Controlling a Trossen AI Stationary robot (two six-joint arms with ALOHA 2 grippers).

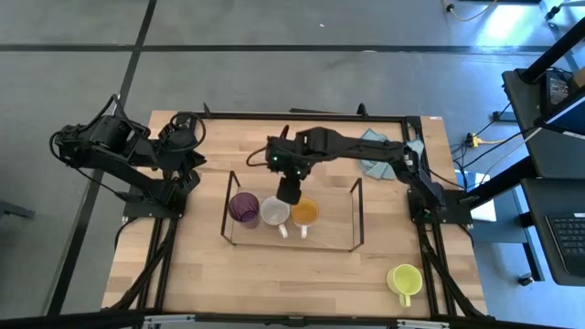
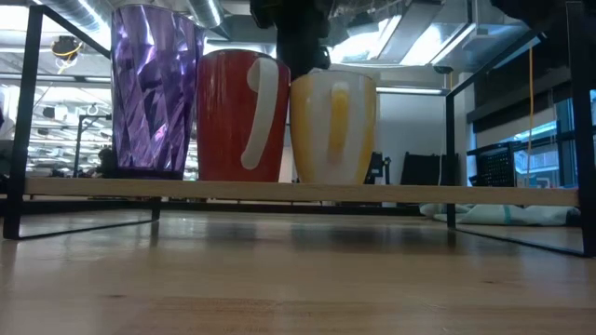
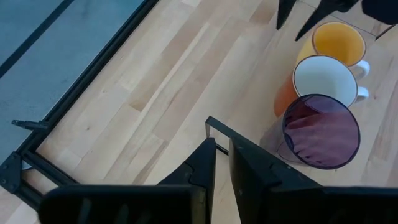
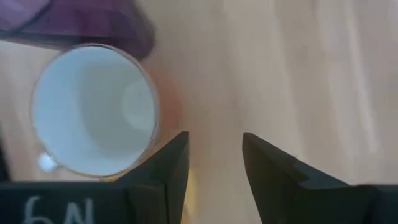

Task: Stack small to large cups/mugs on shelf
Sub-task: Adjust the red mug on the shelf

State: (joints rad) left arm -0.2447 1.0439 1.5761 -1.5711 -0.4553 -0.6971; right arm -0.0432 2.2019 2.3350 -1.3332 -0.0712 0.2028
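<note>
The black wire shelf (image 1: 357, 212) stands mid-table. On it, in a row, are the dark purple cup (image 1: 244, 208), the brown-orange mug with white inside (image 1: 274, 212) and the orange mug (image 1: 305, 213), all upright and touching side to side (image 2: 291, 130). The yellow-green mug (image 1: 403, 280) stands on the table near the right front corner. My right gripper (image 1: 290, 190) is open and hovers just above the far rims of the two mugs (image 4: 214, 155). In its wrist view I see the white-inside mug (image 4: 93, 112). My left gripper (image 3: 221, 168) is shut and waits left of the shelf.
A light blue cloth (image 1: 375, 151) lies at the far right, behind the shelf. The black frame (image 1: 302, 116) edges the table. There is bare shelf room to the right of the orange mug (image 2: 466, 189). Bare wood lies in front of the shelf.
</note>
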